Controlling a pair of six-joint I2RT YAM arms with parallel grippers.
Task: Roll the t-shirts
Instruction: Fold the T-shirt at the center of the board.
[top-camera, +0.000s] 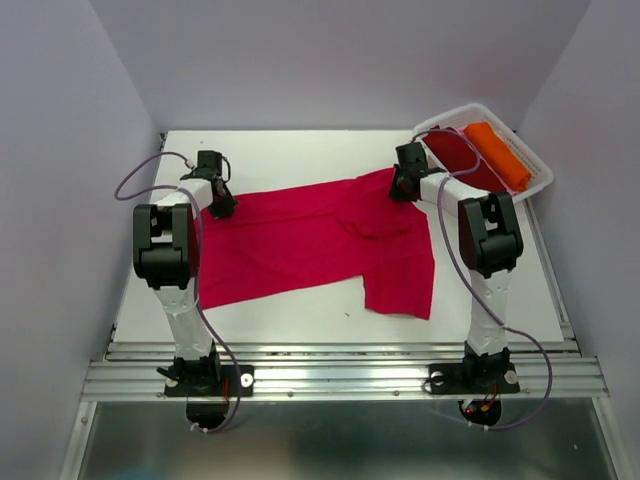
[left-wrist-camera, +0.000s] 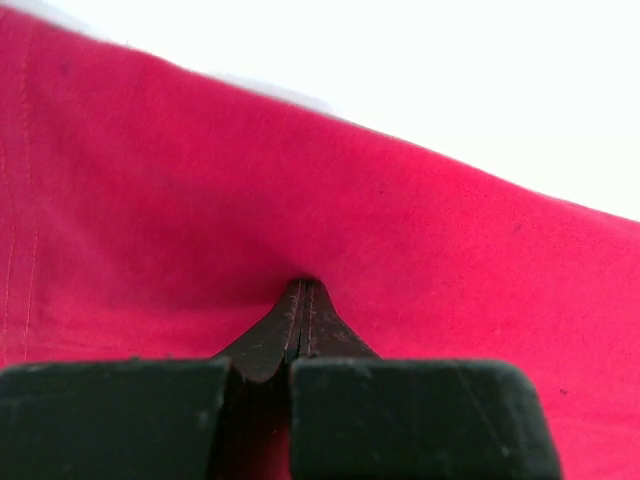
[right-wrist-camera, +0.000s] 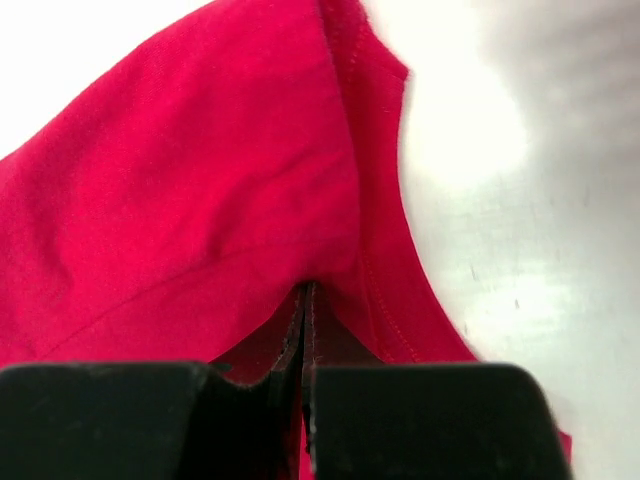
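Observation:
A crimson-red t-shirt (top-camera: 310, 245) lies spread on the white table. My left gripper (top-camera: 222, 207) is shut on its far left edge; the left wrist view shows the jaws pressed together on the red cloth (left-wrist-camera: 400, 230). My right gripper (top-camera: 403, 187) is shut on its far right corner, near the hemmed edge (right-wrist-camera: 385, 270). A dark maroon rolled shirt (top-camera: 462, 155) and an orange rolled shirt (top-camera: 498, 152) lie in the white basket at the back right.
The white basket (top-camera: 537, 183) stands at the table's far right corner, just behind my right arm. The white table (top-camera: 300, 150) shows behind the shirt and in front of it. Grey walls close in the sides and back.

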